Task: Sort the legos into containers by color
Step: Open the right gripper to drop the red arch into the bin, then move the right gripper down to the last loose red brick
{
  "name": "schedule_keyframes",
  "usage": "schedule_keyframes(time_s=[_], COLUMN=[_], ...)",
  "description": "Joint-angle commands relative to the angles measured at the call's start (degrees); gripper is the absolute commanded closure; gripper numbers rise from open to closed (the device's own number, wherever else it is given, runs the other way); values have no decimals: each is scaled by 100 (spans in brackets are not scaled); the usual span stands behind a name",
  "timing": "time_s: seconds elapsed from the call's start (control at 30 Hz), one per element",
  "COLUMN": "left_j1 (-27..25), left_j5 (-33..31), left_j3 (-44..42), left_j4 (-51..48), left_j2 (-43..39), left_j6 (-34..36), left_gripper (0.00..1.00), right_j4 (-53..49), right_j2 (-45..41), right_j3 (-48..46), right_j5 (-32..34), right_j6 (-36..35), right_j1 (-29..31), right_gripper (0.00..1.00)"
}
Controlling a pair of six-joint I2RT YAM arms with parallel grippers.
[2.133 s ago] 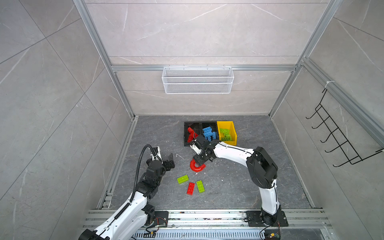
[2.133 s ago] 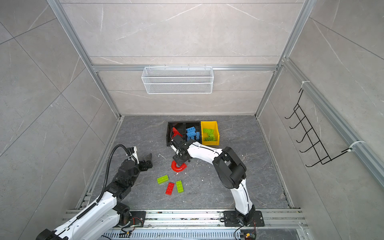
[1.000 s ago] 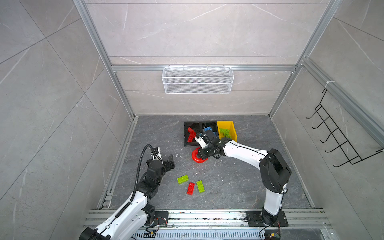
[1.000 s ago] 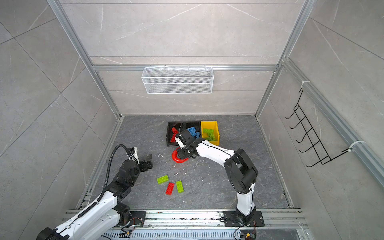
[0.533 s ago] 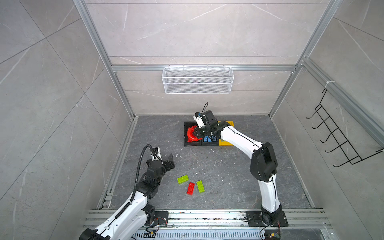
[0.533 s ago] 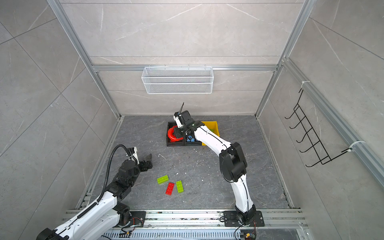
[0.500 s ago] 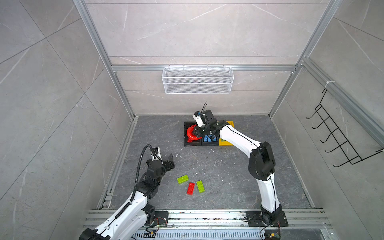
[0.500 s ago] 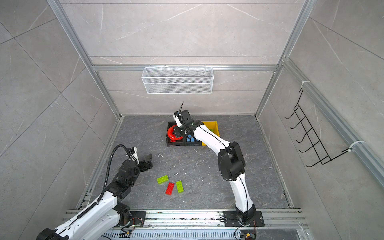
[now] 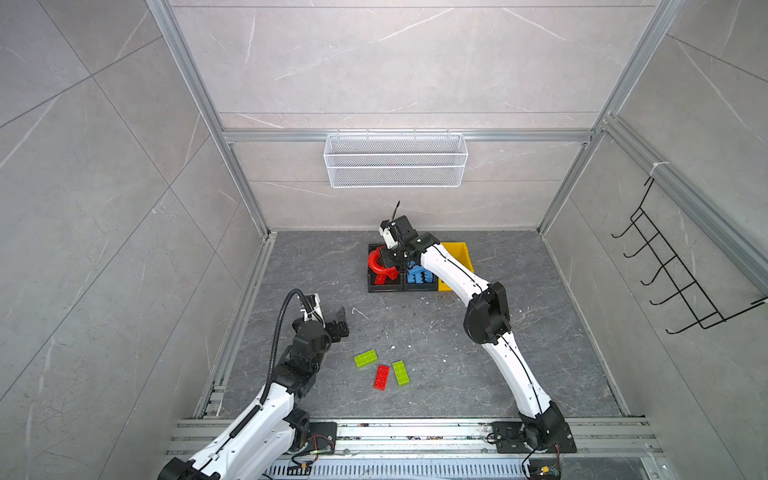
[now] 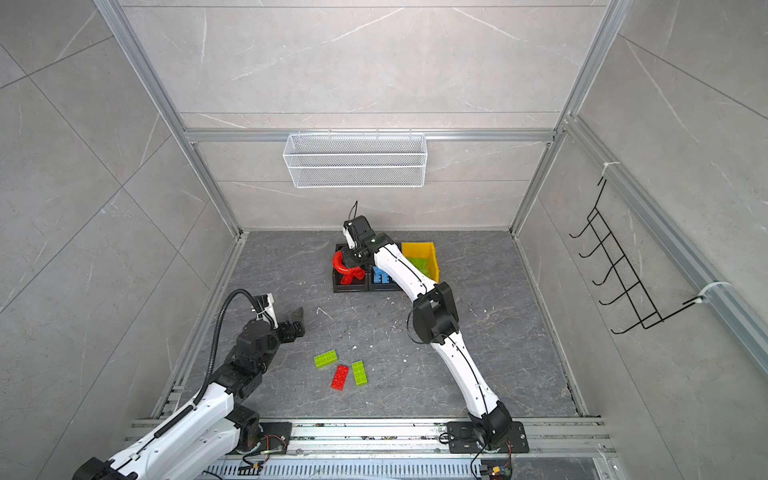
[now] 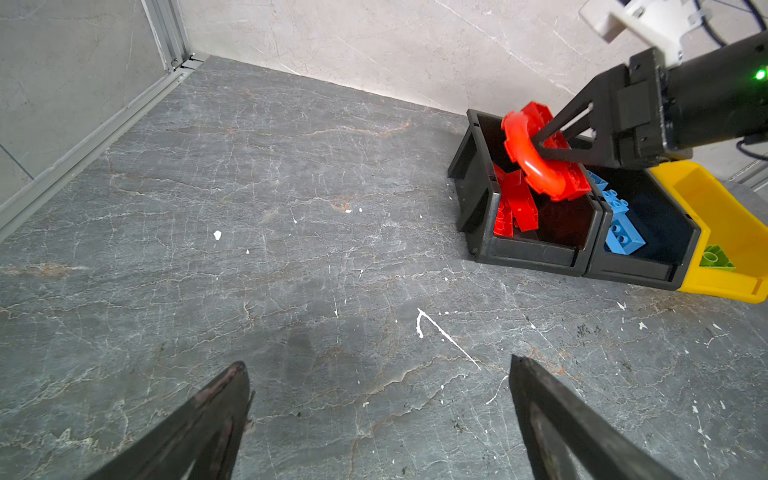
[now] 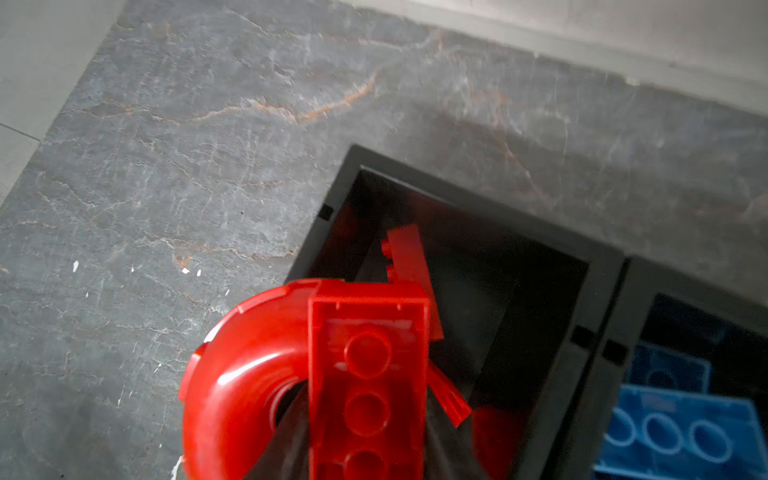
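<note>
Legos (image 9: 382,372) loose on the grey stone floor (image 9: 415,324) number three in both top views: a lime green brick (image 9: 365,358), a red brick (image 9: 381,377) and a second lime green brick (image 9: 400,372), lying close together toward the front, all flat with studs up. The others sit in the containers (image 11: 582,259), three bins joined in a row near the back wall (image 9: 395,208). Red bricks (image 11: 515,208) are in the left black bin (image 11: 532,249), blue bricks (image 11: 623,239) in the middle black bin (image 11: 631,268), and lime green bricks (image 11: 715,257) in the yellow bin (image 11: 723,286). The right gripper (image 11: 539,145) reaches over the left black bin with its fingers drawn narrow on a red arch piece (image 11: 521,158), a half-round curve joined to a brick base (image 12: 365,374). The piece hangs at the fingertips above the red bricks, and in both top views its curve reaches out over the bin's left wall. In the right wrist view the base shows its hollow underside with round tubes, close to the camera, and the open bin beneath it is dark and somewhat blurred. The left gripper (image 9: 336,322) hovers low over bare floor on the left side, well apart from the bins and from the three loose bricks, with its two fingers (image 11: 216,415) spread wide.
</note>
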Motion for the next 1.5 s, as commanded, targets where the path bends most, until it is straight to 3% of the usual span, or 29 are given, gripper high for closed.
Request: schedule_keyframes(time_s=[0.0,0.13,0.23,0.6,0.73,0.87,1.13,1.33,1.47], left_j1=[28,28,29,37,46,55,63,72,72], left_j5=[-84,-85,-87,-114,-142,-254,-239,-272,-283], left_j3=[-2,-7,-11,-37,-40,-114,-132,-69,-82], left_j4=[40,40,41,-108,-172,-136,-169,-206,-201], left_j2=[-97,-129,-139,-414,-521,-579,-660,-545,-596], left_j6=[-70,-69,-73,-97,-95,-89,-105,-110,-93], left_gripper=[1,1,1,1,1,1,1,1,1], right_j4=[-295,-155,126,1911,1775,1743,1708,2499,2495], right_j2=[42,-361,-868,-4335,-5414,-6153,-5791,-5210,-4798], right_j3=[156,-248,-865,-5478,-6710,-7734,-8251,-8429,-8284], right_j5=[66,117,64,211,518,497,775,461,417], right_j6=[30,12,-1,64,38,878,2395,2812,2774], right_j1=[-27,-33,-31,173,817,1767,3366,3596,3675], right_gripper=[49,36,33,29,25,30,36,34,32])
